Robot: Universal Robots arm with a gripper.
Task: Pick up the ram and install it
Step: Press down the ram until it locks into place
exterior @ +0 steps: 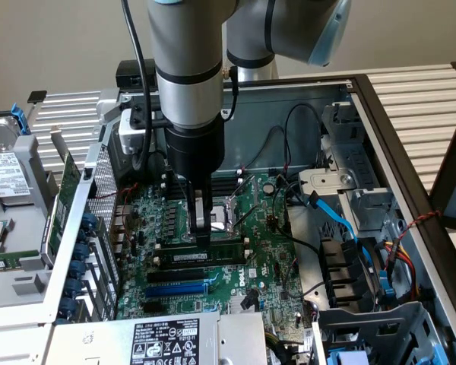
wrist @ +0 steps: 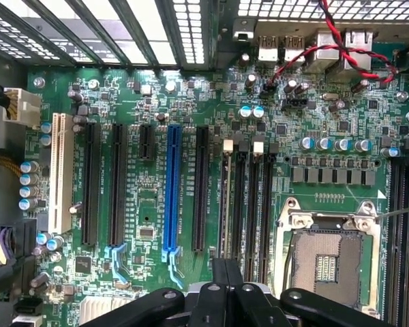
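The pincer [exterior: 203, 234] is hanging low inside the open computer case [exterior: 380, 122], its fingers [wrist: 226, 286] pressed together and gripping nothing, tips sitting right over the memory slots [wrist: 249, 204] on the green motherboard [exterior: 258, 251]. The ram [exterior: 213, 243] is lying lengthwise in a slot directly beneath those tips, touching or nearly touching them, between the empty processor socket [wrist: 327, 255] and the long blue slot [wrist: 172, 191].
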